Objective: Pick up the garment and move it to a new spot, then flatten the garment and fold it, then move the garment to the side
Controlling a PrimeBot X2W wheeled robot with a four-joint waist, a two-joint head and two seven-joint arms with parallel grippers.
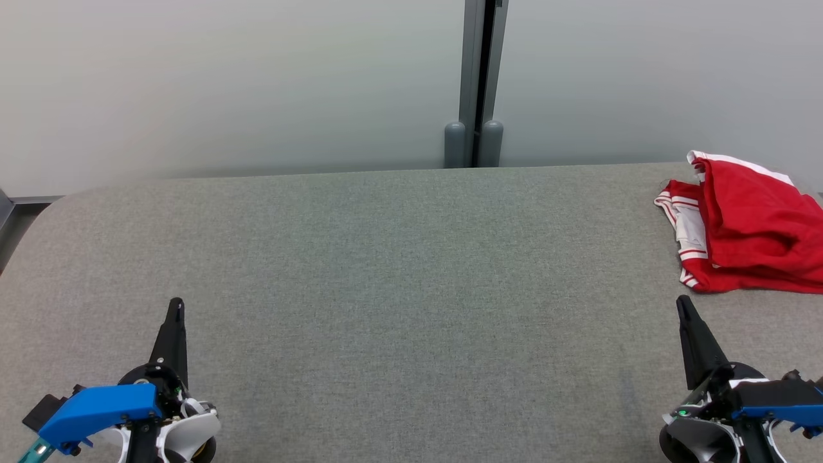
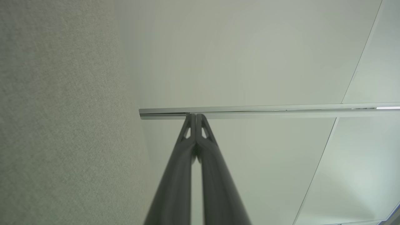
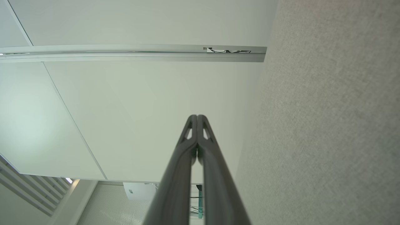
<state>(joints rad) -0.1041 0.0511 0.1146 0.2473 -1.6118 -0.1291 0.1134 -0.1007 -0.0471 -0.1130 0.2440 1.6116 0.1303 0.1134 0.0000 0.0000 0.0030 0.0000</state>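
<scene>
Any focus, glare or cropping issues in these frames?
Head view: even diffuse light, sharp; the red and white garment is cut by the right edge. Left wrist view: the left gripper blurs toward the lens; small glint on the metal rail. Right wrist view: the right gripper blurs likewise; soft bright patch on the wall panel.

Soft, even, shadowless light; sharp.

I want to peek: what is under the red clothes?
The red garment lies bunched on the grey table. Anything beneath its folds is covered, so I cannot tell.
</scene>
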